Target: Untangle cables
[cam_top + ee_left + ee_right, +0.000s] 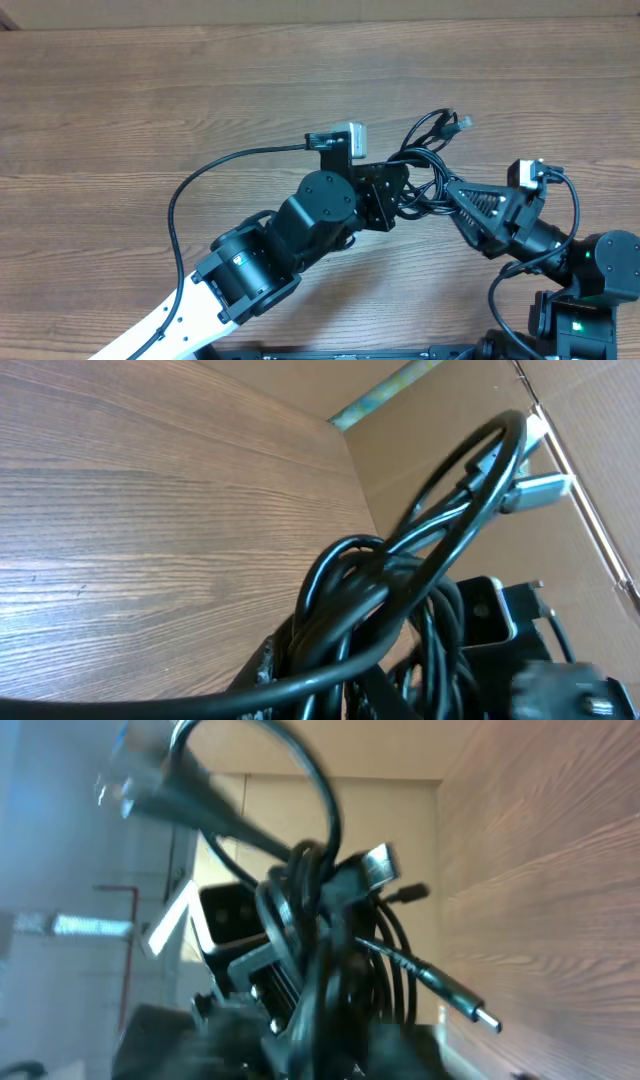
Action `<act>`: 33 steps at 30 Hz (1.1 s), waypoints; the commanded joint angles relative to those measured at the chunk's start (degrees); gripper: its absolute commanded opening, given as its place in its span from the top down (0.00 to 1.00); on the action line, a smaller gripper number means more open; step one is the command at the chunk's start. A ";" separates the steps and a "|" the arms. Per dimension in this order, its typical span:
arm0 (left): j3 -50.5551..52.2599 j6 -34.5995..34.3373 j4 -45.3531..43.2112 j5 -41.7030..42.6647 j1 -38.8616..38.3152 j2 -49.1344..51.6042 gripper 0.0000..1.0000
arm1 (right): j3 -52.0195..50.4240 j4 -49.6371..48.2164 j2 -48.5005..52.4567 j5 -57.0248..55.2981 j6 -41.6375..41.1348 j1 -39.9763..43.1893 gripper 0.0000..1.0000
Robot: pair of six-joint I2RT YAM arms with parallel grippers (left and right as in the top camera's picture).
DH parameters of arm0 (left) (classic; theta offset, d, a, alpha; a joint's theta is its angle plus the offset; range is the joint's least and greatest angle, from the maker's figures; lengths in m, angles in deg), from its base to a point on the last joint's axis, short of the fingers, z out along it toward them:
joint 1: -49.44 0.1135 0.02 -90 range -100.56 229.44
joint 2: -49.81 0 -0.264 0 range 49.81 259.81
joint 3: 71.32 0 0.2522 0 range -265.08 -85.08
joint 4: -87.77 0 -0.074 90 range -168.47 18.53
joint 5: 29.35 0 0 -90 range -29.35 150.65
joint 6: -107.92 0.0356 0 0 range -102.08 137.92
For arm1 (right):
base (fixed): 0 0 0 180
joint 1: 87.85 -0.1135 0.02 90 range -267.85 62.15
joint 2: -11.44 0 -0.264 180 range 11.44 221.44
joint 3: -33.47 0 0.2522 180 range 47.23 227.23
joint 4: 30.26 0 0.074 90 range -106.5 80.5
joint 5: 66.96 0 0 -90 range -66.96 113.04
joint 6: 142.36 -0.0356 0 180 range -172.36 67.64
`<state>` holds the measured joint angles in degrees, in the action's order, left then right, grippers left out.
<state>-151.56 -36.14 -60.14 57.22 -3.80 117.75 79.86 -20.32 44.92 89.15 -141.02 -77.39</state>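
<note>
Locate the cables (425,172): one knotted bundle, right of the table (150,90) centre, wedged between the ends of two arms; the strands overlap too tightly to count; one light plug (465,123) sticks out at the far side. The left arm (250,265) covers the bundle's near-left part; the right arm (560,250) meets it opposite; one thick feed cable (171,215) curves alongside. You cannot tell whether the left jaws or right jaws are gripping; loops crowd both wrist views.

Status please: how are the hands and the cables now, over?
Hands: left hand and right hand both at the bundle, grip unclear. The cables one knot between them, plugs sticking out. Nothing blocking seen.
</note>
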 commanded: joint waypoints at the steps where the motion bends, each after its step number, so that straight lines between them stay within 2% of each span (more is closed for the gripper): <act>1: -1.18 0.22 -1.53 -0.55 -0.24 0.28 0.96 | 0.46 0.55 -0.33 0.90 6.69 -0.13 0.18; 3: -1.18 -0.85 -1.49 -2.29 0.42 0.28 0.96 | 0.46 2.36 -0.33 0.87 7.93 -0.11 0.04; 6: -1.18 -7.63 -1.51 -3.19 1.62 0.28 0.96 | 0.46 3.72 -0.33 0.85 9.62 -0.11 0.00; 8: -1.18 -19.10 -1.46 -3.15 1.88 0.31 0.96 | 0.46 3.72 -0.33 0.87 12.83 -0.13 0.07; 10: -1.18 -29.16 -1.36 -2.29 1.77 0.33 0.96 | 0.44 3.72 -0.33 0.74 15.93 -0.13 0.20; 13: -1.18 -36.59 -0.52 -1.77 1.77 0.33 0.96 | 0.44 3.72 -0.33 0.48 18.34 -0.13 0.26; 15: -1.18 -37.73 -0.59 -0.85 1.77 0.33 0.96 | 0.44 3.74 -0.33 0.42 19.58 -0.13 0.31; 19: -1.18 -37.75 -1.14 -0.55 1.73 1.03 0.96 | 0.46 4.17 -0.28 0.39 20.20 -0.13 0.33; 24: -1.18 -45.05 -2.80 -0.55 -0.24 3.80 0.96 | 0.44 4.42 -0.28 -1.60 21.84 -0.13 0.34; 29: -1.18 -45.42 -9.53 -0.57 -1.97 5.27 0.96 | 0.44 13.40 -0.22 -6.10 29.18 -0.13 0.40; 33: -1.18 -45.42 -9.81 -0.33 -2.54 5.55 0.96 | 0.46 18.75 -0.22 -10.32 32.17 -0.13 0.44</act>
<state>-151.56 -80.79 -69.17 56.09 -5.35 123.41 79.92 -2.66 44.87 83.57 -112.45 -77.43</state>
